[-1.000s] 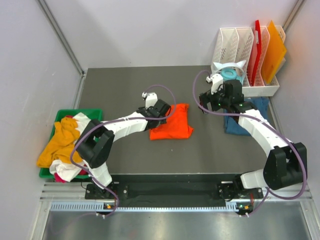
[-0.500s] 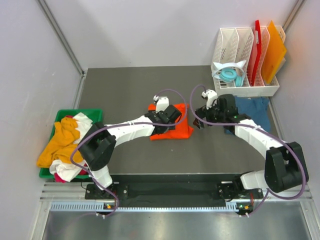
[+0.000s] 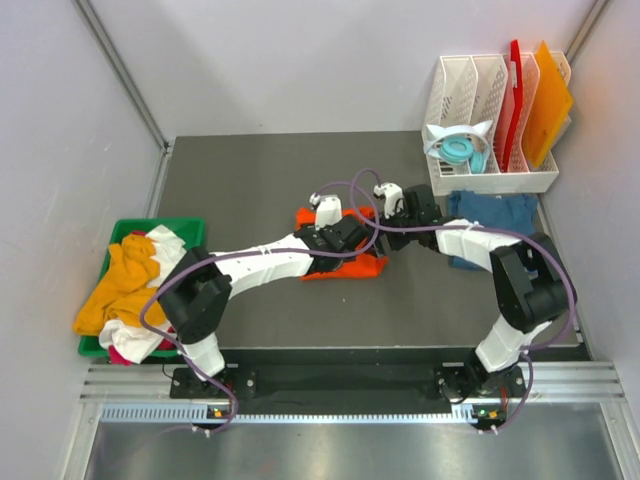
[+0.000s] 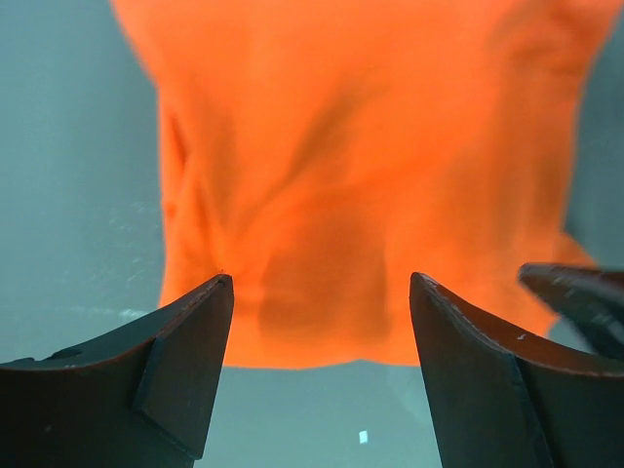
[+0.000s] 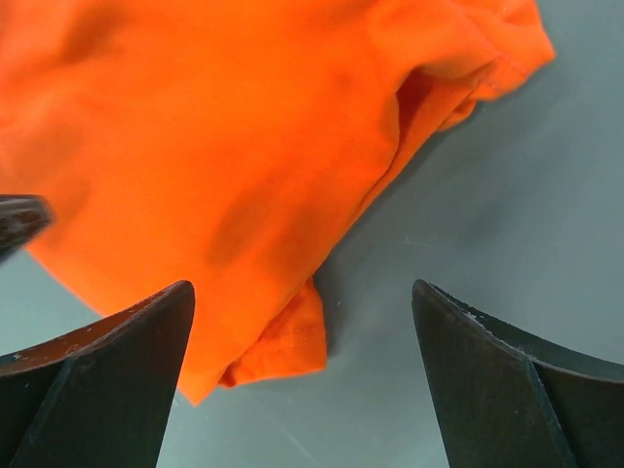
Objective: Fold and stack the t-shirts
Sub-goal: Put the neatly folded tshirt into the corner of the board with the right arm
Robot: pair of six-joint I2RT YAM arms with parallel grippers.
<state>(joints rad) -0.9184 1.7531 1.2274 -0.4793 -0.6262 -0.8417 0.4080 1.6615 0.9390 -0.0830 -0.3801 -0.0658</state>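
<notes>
A bright orange t-shirt lies folded into a rough rectangle at the table's middle. My left gripper hovers over its near edge, jaws open and nothing between them. In the left wrist view the orange t-shirt fills the upper frame beyond the left gripper. My right gripper is at the shirt's right side, also open. The right wrist view has a folded corner of the orange t-shirt just under the right gripper. A dark teal-blue t-shirt lies flat at the right.
A green bin at the left edge holds a pile of yellow-orange and white t-shirts. A white rack at the back right holds red and orange boards and a teal object.
The right gripper has swung left from between the two t-shirts to the orange one. The left gripper has moved right across the orange t-shirt, which looks unchanged.
</notes>
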